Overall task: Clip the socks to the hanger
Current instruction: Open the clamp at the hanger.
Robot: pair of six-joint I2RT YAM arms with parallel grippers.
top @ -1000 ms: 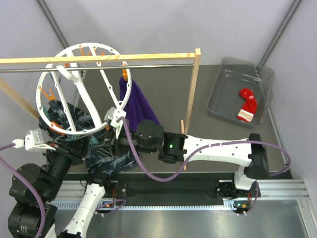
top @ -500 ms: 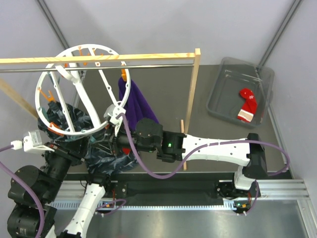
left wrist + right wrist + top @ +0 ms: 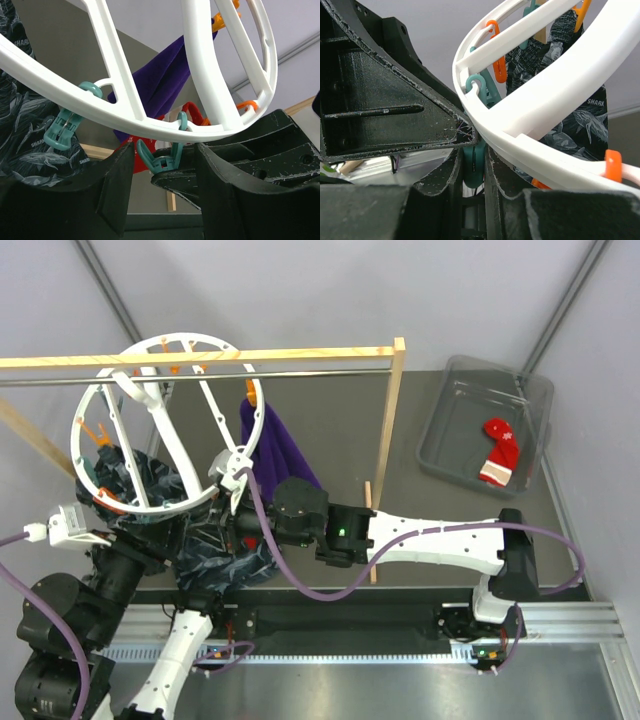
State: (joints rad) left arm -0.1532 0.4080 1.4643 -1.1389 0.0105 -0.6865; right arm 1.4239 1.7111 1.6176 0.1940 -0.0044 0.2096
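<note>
The white ring hanger (image 3: 150,435) hangs from the rail and carries orange and teal clips. A purple sock (image 3: 275,455) hangs clipped at its right rim and also shows in the left wrist view (image 3: 165,75). A red Christmas sock (image 3: 500,450) lies in the grey bin. My right gripper (image 3: 233,495) is at the ring's lower right rim, shut on a teal clip (image 3: 472,160) under the rim (image 3: 530,145). My left gripper (image 3: 162,170) is open below the rim (image 3: 100,107), its fingers either side of that clip (image 3: 162,159). Some red fabric (image 3: 125,145) shows behind the rim.
A wooden-framed rack (image 3: 385,430) with a metal rail (image 3: 300,370) spans the back. Dark blue-green patterned fabric (image 3: 225,555) hangs from the ring's lower left, over my left arm. The grey bin (image 3: 450,435) stands at the far right.
My right gripper has shifted slightly left and up with the ring's lower rim. The ring has swung a little. The left arm has barely moved.
</note>
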